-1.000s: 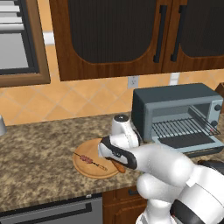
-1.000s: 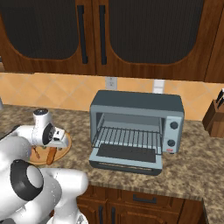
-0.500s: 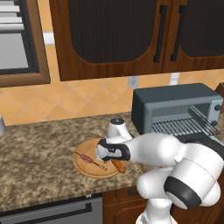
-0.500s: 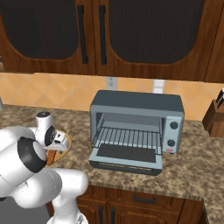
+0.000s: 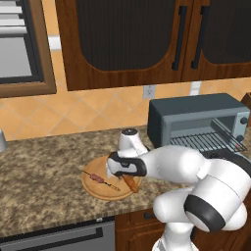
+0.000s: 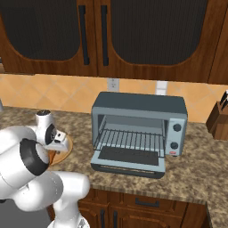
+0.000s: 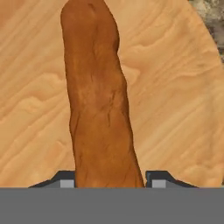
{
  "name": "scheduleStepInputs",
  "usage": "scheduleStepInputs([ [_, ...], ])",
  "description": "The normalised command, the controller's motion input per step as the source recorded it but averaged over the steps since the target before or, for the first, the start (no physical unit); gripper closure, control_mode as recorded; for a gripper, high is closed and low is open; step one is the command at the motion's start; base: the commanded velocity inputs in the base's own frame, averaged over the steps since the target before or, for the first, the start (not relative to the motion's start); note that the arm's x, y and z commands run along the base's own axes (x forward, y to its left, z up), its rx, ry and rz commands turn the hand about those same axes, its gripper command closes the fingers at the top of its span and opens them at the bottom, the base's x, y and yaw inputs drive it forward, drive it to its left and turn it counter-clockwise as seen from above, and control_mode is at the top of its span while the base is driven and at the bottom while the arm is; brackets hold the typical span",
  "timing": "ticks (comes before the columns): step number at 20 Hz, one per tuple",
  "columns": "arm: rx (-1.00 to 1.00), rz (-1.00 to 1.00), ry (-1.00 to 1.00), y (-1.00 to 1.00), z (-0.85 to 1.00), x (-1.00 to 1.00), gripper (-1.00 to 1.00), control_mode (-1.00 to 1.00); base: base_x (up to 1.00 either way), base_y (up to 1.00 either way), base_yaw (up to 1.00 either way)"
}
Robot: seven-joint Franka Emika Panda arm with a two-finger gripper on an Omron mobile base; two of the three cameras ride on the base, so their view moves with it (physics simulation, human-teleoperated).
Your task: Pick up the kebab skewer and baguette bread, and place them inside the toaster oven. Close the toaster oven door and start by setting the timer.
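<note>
The baguette bread (image 7: pixel 98 100), an orange-brown loaf, is held just above a round wooden board (image 7: pixel 175 96) and runs straight up the hand view. My gripper (image 7: pixel 110 181) is shut on its near end, with a dark fingertip pressed against each side. From the left base view the gripper (image 5: pixel 119 174) has begun to rise off the board (image 5: pixel 95 190), and the loaf's free end (image 5: pixel 130 184) sticks out toward the counter edge. The kebab skewer (image 5: pixel 101 180) lies on the board's left half, apart from the gripper. The toaster oven (image 6: pixel 139 116) stands to the right with its door (image 6: pixel 129 158) folded down flat.
The oven's wire rack (image 6: pixel 132 139) is bare, and its knobs (image 6: pixel 177 128) sit on its right strip. A knife block (image 6: pixel 220 120) stands at the far right of the granite counter (image 5: pixel 44 166). Dark wall cabinets hang above.
The hand has come down onto the board and the jaws have closed from wide open onto the baguette, which is now starting to lift. The skewer and the oven have not moved.
</note>
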Motion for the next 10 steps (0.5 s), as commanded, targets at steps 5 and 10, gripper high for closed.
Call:
scheduleStepInputs([
  [5,0.0,-0.25,0.0,0.0,0.76,-0.1,1.0,-1.0,0.0,0.0,0.0],
  [10,0.0,-0.23,0.0,-0.3,0.86,-0.46,1.0,-1.0,0.0,0.0,0.0],
])
